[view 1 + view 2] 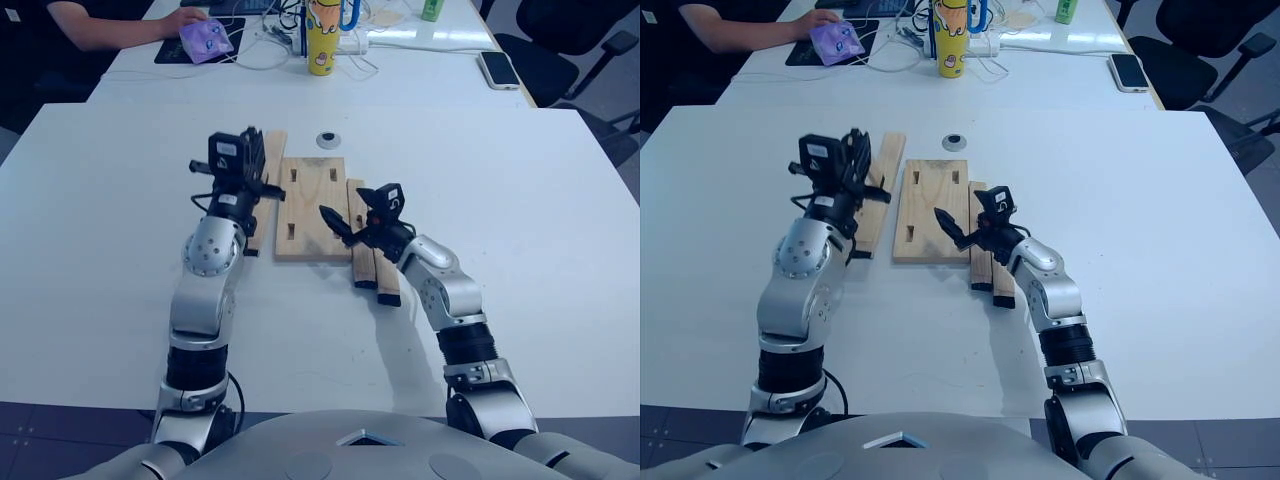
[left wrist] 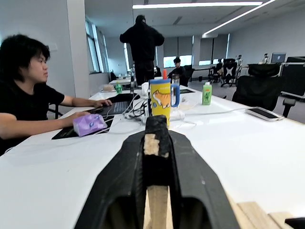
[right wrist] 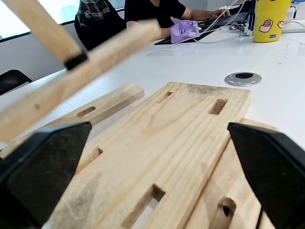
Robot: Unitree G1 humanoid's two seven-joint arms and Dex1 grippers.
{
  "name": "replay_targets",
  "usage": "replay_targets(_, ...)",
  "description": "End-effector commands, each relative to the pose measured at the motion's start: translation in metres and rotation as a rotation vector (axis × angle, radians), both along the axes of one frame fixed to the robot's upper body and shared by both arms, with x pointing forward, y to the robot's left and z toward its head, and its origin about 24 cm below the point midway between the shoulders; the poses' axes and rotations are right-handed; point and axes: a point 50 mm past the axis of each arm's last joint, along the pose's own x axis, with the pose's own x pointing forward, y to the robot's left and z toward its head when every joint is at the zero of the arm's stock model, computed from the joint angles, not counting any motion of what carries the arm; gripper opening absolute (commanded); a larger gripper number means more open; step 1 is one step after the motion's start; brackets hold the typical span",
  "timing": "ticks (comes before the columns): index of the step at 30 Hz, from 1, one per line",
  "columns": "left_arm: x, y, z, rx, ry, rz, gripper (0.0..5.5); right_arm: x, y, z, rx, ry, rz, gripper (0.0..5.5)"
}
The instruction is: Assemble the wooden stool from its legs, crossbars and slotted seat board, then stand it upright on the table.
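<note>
Pale pine seat board with rectangular slots, flat mid-counter. Left hand clamped on a wooden bar, raised beside the board's left edge. Right hand spread apart, low over the right edge, beside two legs lying alongside.

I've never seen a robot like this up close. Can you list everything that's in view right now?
seat board: one, pale wood with four slots, flat at mid-table
plank: one, pale wood, flat left of the seat board
side bars: two, pale wood with dark ends, side by side right of the seat board
held bar: one, pale wood, in the left gripper
round cap: one, grey, beyond the seat board
table: one, white
cup: one, yellow, far table
pouch: one, purple, far table
phone: one, pale, far table
left gripper: black, shut on the held bar
right gripper: black, open, over the seat board's right edge
</note>
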Motion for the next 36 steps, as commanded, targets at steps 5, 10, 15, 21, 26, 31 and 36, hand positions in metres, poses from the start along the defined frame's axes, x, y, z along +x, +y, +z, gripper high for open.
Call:
replay_targets(5,0.013,0.015,0.028,-0.155,-0.074,-0.174,0.45,0.029,-0.034,0.024,0.056,-0.104,-0.127,5.40)
replay_targets(10,0.025,0.029,0.033,-0.398,-0.001,-0.459,0.45,0.039,-0.065,0.057,0.413,-0.026,0.107,5.40)
replay_targets(15,0.032,0.040,0.048,-0.582,0.026,-0.661,0.45,0.035,-0.075,0.079,0.582,0.098,0.383,5.40)
replay_targets(21,0.031,0.042,0.045,-0.725,0.153,-0.931,0.45,0.034,-0.079,0.092,0.731,0.136,0.492,5.40)
replay_targets(26,0.035,0.038,0.035,-0.759,0.223,-0.947,0.45,0.020,-0.073,0.110,0.835,0.119,0.673,5.40)
replay_targets(31,0.029,0.027,0.033,-0.771,0.258,-1.007,0.45,0.018,-0.061,0.104,0.789,0.146,0.682,5.40)
replay_targets(36,0.025,0.021,0.033,-0.782,0.287,-1.058,0.45,0.019,-0.058,0.092,0.747,0.160,0.644,5.40)
